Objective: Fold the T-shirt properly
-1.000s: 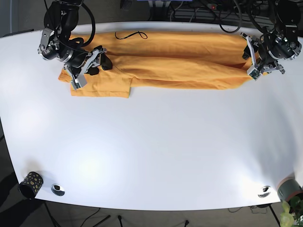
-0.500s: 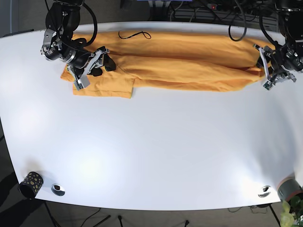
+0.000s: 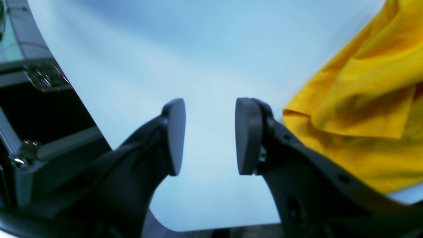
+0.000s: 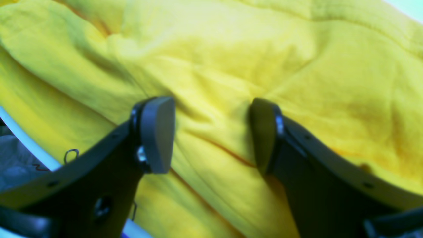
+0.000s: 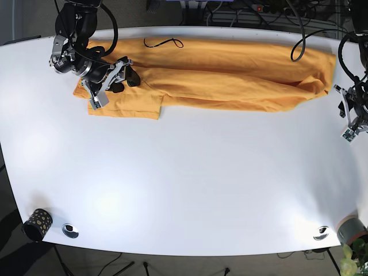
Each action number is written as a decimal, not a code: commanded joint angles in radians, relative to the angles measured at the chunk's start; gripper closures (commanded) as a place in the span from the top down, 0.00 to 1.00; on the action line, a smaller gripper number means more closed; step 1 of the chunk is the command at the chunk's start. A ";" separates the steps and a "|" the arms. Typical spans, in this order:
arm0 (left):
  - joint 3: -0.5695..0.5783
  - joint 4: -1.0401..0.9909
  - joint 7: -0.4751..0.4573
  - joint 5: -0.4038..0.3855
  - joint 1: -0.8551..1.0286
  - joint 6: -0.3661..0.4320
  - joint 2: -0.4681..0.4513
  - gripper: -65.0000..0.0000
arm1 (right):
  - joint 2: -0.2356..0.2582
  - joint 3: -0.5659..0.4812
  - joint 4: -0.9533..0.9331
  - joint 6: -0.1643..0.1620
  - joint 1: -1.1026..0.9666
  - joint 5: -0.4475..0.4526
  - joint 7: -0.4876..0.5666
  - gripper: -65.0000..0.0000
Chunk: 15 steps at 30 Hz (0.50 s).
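Note:
The orange T-shirt (image 5: 218, 72) lies folded lengthwise in a long band across the far side of the white table (image 5: 184, 172). My right gripper (image 5: 112, 83) is at the shirt's left end by the sleeve. In the right wrist view this gripper (image 4: 211, 132) is open, its jaws set apart with the yellow-looking shirt cloth (image 4: 231, 59) lying between and under them. My left gripper (image 5: 347, 122) is off the shirt, over bare table near the right edge. In the left wrist view it (image 3: 210, 135) is open and empty, with the shirt's end (image 3: 363, 99) to its right.
A thin black cord (image 5: 162, 41) lies on the shirt's far edge. A spotted cup (image 5: 37, 224) and a metal disc (image 5: 70, 230) stand at the front left, another disc (image 5: 321, 233) and a plant pot (image 5: 352, 231) at the front right. Dark cases (image 3: 39, 132) stand beyond the table's edge.
My left gripper has left the shirt's right end and moved right and toward the front, empty. The shirt's right end now lies flatter. My right gripper has hardly moved.

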 commanded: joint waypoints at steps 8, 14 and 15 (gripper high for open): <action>-0.005 0.188 0.120 -0.213 0.098 -0.001 0.096 0.36 | 0.009 0.003 0.012 0.005 0.004 0.000 -0.002 0.55; -0.001 0.199 0.128 -0.236 0.152 -0.001 0.153 0.36 | 0.008 0.003 0.012 0.005 0.007 0.000 -0.002 0.55; -0.001 0.198 0.128 -0.220 0.153 -0.001 0.159 0.36 | 0.008 0.003 0.012 0.005 0.007 0.000 -0.002 0.55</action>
